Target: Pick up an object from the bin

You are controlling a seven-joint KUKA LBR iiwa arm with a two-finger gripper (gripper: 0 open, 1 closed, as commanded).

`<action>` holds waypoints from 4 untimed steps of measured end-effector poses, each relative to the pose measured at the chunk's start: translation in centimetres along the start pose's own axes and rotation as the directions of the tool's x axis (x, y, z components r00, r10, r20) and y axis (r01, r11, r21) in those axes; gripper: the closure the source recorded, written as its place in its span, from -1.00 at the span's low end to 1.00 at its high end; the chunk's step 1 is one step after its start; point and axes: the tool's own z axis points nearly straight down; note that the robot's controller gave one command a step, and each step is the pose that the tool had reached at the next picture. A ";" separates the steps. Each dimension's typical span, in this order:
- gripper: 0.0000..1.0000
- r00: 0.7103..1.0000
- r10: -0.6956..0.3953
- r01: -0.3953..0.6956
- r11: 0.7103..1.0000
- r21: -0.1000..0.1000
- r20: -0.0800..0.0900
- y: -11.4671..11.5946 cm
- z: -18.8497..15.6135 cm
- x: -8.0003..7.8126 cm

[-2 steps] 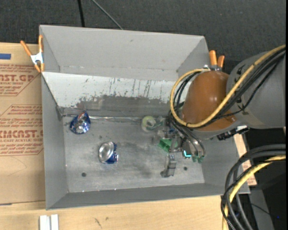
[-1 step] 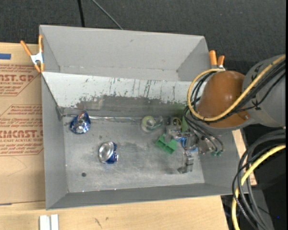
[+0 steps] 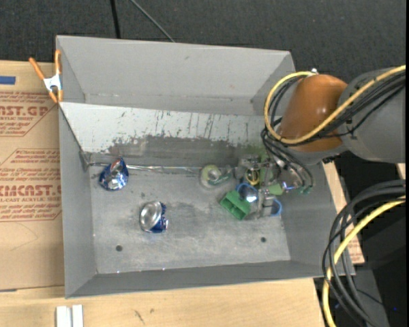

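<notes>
In the camera view we see the tool (image 3: 260, 193) lowered into the right part of the grey metal bin (image 3: 170, 73), close to the floor, with the arm's orange cover and cables above it and to its right. Directly beside the tool, on its left, lies a green block (image 3: 234, 204) with a small blue piece (image 3: 248, 192) against it; we cannot tell whether the tool touches either. A pale round object (image 3: 214, 176) lies near the tool, further left and slightly toward the back wall. Two crumpled blue-and-silver cans lie well apart from the tool, one (image 3: 153, 218) to the left and forward, the other (image 3: 114, 175) far left. We cannot tell whether the tool is released or clenched.
</notes>
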 end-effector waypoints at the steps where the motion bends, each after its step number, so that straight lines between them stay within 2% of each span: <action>1: -1.00 1.000 0.019 -0.019 1.000 -0.001 -0.002 0.9 1.5 1.3; 2: 1.00 1.000 0.020 -0.020 1.000 -0.001 -0.001 0.9 1.4 1.3; 3: -1.00 1.000 0.019 -0.019 1.000 -0.001 -0.003 0.9 1.5 1.3; 4: -1.00 0.999 -0.039 0.039 0.999 -0.001 -0.008 -3.4 1.3 9.7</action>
